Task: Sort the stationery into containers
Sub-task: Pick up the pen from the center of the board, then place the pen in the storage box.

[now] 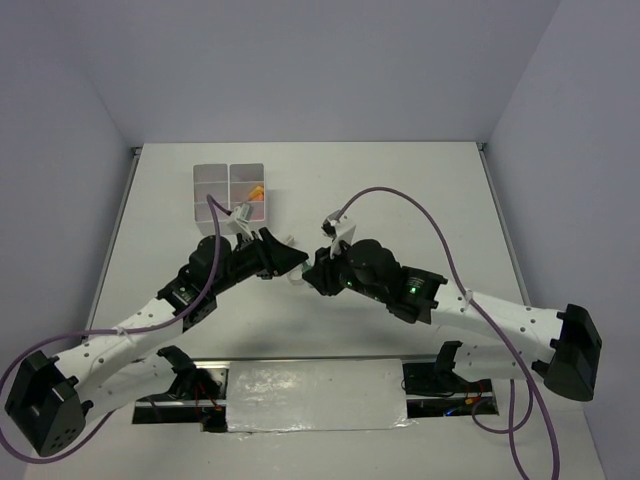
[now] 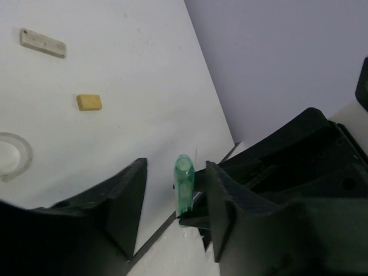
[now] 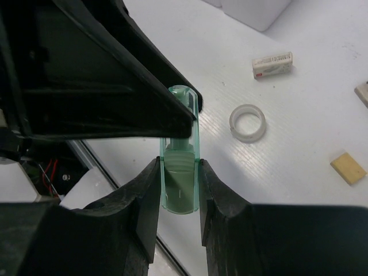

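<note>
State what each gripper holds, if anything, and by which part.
The right gripper clamps the green marker across its lower barrel. The left gripper is open, fingers either side of the marker's top, holding nothing.

The green marker (image 3: 181, 184) was translucent plastic, smooth and glossy, and light passed through its shell. The fingers (image 3: 144, 201) of my right gripper (image 3: 180, 192) looked like matt black plastic, faintly grained. The tape ring (image 3: 248, 122) was cloudy-clear and slick; the table (image 3: 299, 80) was white and smooth, with a soft sheen; the beige block (image 3: 348, 168) was dull.
</note>
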